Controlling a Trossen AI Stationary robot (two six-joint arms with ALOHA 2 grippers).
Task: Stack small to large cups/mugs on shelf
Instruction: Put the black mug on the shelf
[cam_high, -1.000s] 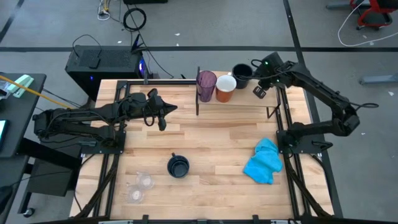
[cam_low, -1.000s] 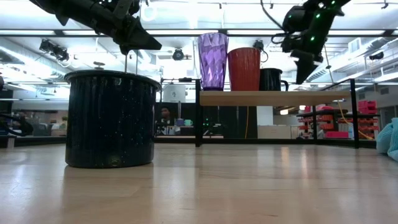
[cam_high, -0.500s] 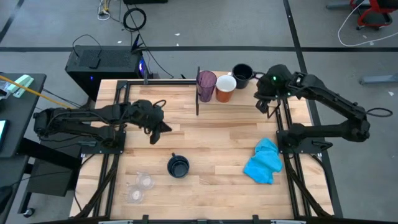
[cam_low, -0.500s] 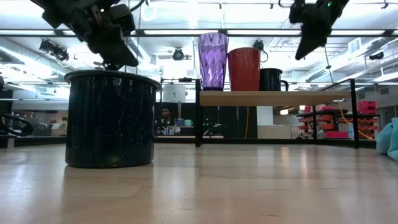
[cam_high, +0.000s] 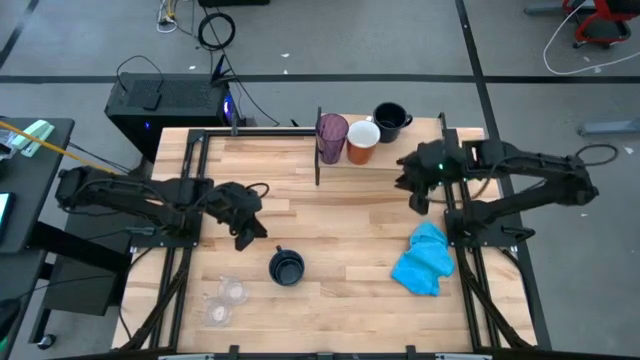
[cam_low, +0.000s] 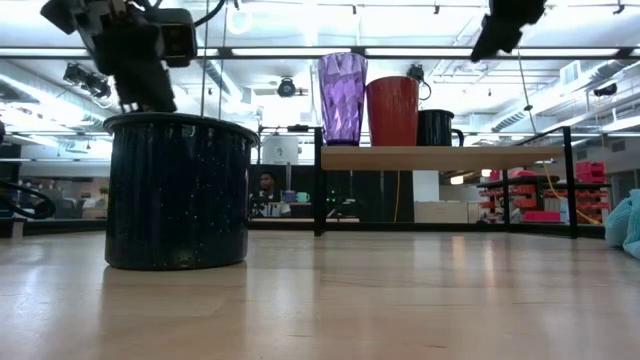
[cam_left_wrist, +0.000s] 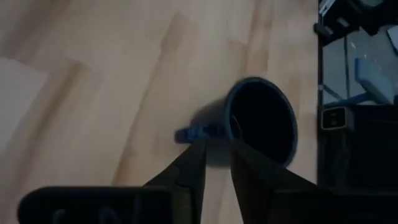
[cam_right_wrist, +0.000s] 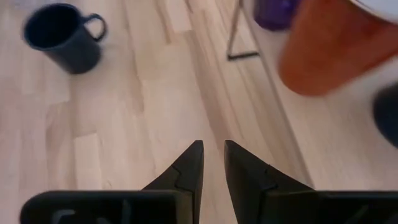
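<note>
Two small clear plastic cups (cam_high: 226, 301) sit side by side near the front left corner of the big wooden slatted tabletop (cam_high: 340, 220), empty-handed territory, well apart from both arms

Left gripper (cam_high: 243, 232) hovers above the table, just left of and behind the dark navy mug on the table (cam_high: 287, 268); in the left wrist view its fingers (cam_left_wrist: 189, 171) stand slightly parted with a narrow gap, holding nothing, the mug's short handle just ahead of the tips. Mug upright, open mouth up, near the front centre of the table

Light wooden shelf board with thin black uprights (cam_high: 400, 155) along the back edge carries, left to right: tall translucent purple tumbler (cam_high: 332, 137), orange mug with white inside (cam_high: 363, 141) touching or just beside it, second dark navy mug (cam_high: 389, 121) slightly behind. All three upright

Right gripper (cam_high: 414, 194) hangs over the table just in front of the shelf's right part; fingers (cam_right_wrist: 189, 168) nearly together, narrow gap, gripping nothing

Bright blue cloth (cam_high: 424, 259) lies crumpled at the right front
</note>
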